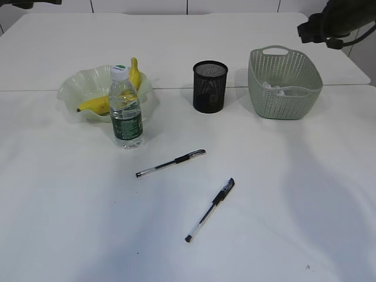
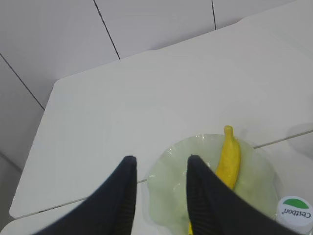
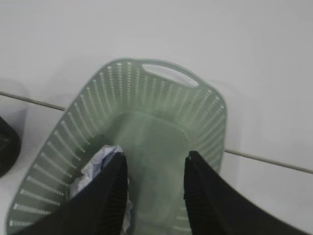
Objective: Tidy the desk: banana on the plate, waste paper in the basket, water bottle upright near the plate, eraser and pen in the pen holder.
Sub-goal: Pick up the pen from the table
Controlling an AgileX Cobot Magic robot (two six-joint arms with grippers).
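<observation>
The banana [image 1: 100, 104] lies in the pale green plate [image 1: 73, 88], and it also shows in the left wrist view as the banana [image 2: 230, 156] on the plate [image 2: 168, 178]. The water bottle [image 1: 126, 111] stands upright right in front of the plate. Crumpled waste paper [image 3: 97, 164] sits inside the basket [image 3: 146, 90]. Two pens [image 1: 171, 163] [image 1: 210, 210] lie loose on the desk [image 1: 294, 194]. No eraser shows in any view. My left gripper [image 2: 161, 159] hangs open high above the plate's edge. Over the basket, my right gripper [image 3: 156, 155] is open and empty.
The black mesh pen holder [image 1: 210, 86] stands between the plate and the basket [image 1: 284, 82]; its edge [image 3: 6, 147] shows in the right wrist view. My right arm [image 1: 332, 23] hangs at the top right. A seam [image 1: 176, 89] crosses the tabletop behind the objects.
</observation>
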